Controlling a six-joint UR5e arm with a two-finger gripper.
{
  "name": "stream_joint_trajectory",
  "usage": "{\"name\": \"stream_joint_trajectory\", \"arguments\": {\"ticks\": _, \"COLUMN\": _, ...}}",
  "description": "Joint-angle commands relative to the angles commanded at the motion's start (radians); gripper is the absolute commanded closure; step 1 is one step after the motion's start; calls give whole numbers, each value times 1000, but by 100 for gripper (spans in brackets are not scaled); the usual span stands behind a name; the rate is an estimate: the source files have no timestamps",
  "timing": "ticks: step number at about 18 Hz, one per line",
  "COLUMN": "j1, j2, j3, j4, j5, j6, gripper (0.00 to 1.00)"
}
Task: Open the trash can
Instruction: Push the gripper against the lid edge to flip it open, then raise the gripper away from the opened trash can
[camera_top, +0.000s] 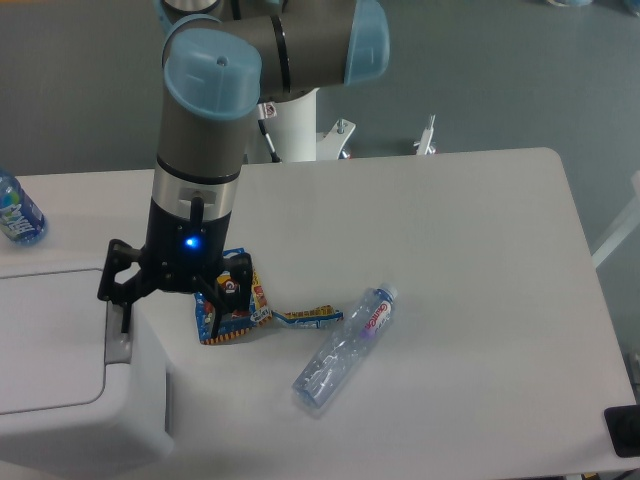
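The trash can (140, 400) is a large white boxy bin at the lower left, partly cut off by the frame edge. Its flat white lid (50, 340) lies closed, with a small grey push tab (118, 345) at its right edge. My gripper (170, 308) hangs at a tilt over the bin's right side with its jaws spread wide and nothing between them. Its left fingertip (126, 315) is right at the top of the grey tab; I cannot tell if it touches. The right finger (213, 305) hangs past the bin's edge, over the wrapper.
A crumpled colourful snack wrapper (240, 310) lies just right of the gripper. A clear empty plastic bottle (345, 350) lies on its side at table centre. A blue-labelled bottle (18, 212) stands at the far left. A black object (622, 430) sits at the table's lower right corner.
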Motion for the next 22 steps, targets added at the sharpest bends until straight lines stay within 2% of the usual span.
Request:
{"name": "stream_joint_trajectory", "arguments": {"ticks": 13, "j1": 0, "j2": 0, "j3": 9, "j4": 3, "j5": 0, "j6": 0, "gripper": 0}}
{"name": "stream_joint_trajectory", "arguments": {"ticks": 17, "j1": 8, "j2": 6, "j3": 70, "j4": 67, "j5": 23, "j6": 8, "gripper": 0}}
{"name": "stream_joint_trajectory", "arguments": {"ticks": 22, "j1": 83, "j2": 8, "j3": 144, "j4": 138, "j5": 283, "j6": 11, "gripper": 0}}
